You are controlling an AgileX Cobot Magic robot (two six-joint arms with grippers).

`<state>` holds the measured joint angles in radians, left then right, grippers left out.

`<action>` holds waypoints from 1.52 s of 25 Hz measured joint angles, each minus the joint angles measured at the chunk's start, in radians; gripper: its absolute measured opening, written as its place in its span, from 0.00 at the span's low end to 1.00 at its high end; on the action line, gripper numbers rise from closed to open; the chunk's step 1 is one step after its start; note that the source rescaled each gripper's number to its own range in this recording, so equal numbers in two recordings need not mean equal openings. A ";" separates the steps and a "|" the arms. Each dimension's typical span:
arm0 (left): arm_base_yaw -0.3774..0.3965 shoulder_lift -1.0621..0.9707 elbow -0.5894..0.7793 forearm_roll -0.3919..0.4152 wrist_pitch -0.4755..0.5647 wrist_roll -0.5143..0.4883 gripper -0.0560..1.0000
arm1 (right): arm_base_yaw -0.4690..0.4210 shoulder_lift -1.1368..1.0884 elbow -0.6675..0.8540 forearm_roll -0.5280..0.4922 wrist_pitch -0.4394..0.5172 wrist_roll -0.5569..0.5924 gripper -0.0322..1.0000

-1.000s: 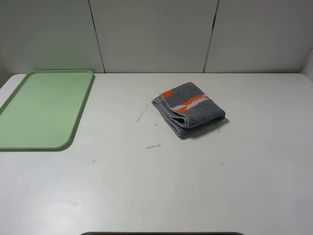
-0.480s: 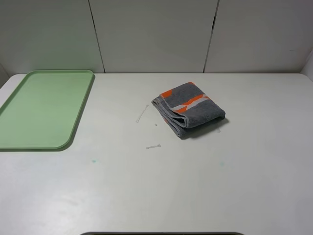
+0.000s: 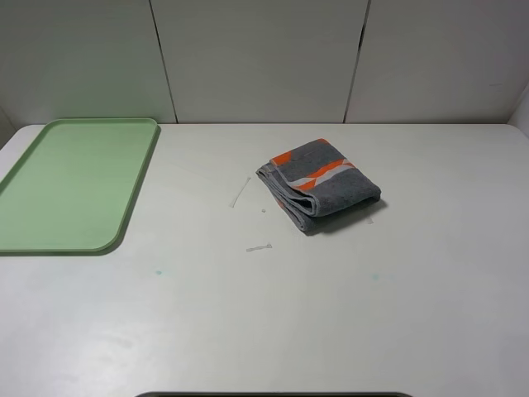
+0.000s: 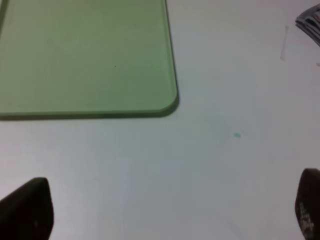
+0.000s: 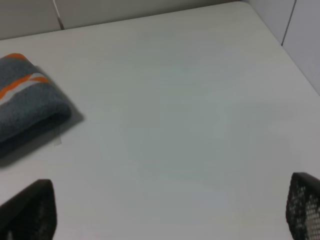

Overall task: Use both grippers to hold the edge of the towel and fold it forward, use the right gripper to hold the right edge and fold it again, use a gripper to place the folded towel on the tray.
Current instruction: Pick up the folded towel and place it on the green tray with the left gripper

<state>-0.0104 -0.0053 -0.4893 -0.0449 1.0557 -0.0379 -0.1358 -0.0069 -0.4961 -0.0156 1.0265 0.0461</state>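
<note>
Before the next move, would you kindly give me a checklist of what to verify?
1. Towel folded into a compact bundle: ok.
2. Tray bare, ready to receive it: ok.
3. Left hand open, holding nothing: ok.
4. Right hand open, holding nothing: ok.
5. Table between towel and tray free of obstacles: ok, only thin white scraps beside the towel.
6. A hand placed at the towel: not ok, neither touches it and no arm shows in the high view.
</note>
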 joint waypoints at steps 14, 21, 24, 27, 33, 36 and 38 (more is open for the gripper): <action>0.000 0.036 -0.036 -0.012 0.020 0.070 0.98 | 0.000 0.000 0.000 0.000 0.000 -0.001 1.00; 0.000 0.294 -0.133 -0.043 0.050 0.115 0.98 | 0.000 0.000 0.000 0.000 0.000 -0.001 1.00; 0.000 0.405 -0.172 -0.075 0.025 0.152 0.98 | 0.000 0.000 0.000 0.000 0.000 -0.001 1.00; 0.000 0.489 -0.192 -0.109 -0.022 0.158 0.98 | 0.000 0.000 0.000 0.000 0.000 -0.001 1.00; 0.000 0.664 -0.196 -0.183 -0.133 0.177 0.98 | 0.000 0.000 0.000 0.000 0.000 -0.001 1.00; 0.000 0.774 -0.196 -0.246 -0.187 0.215 0.98 | 0.000 0.000 0.000 0.000 0.000 -0.001 1.00; 0.000 0.843 -0.196 -0.295 -0.222 0.249 0.98 | 0.000 0.000 0.000 0.000 0.000 -0.001 1.00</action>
<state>-0.0104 0.8372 -0.6854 -0.3403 0.8334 0.2113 -0.1358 -0.0069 -0.4961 -0.0156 1.0265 0.0452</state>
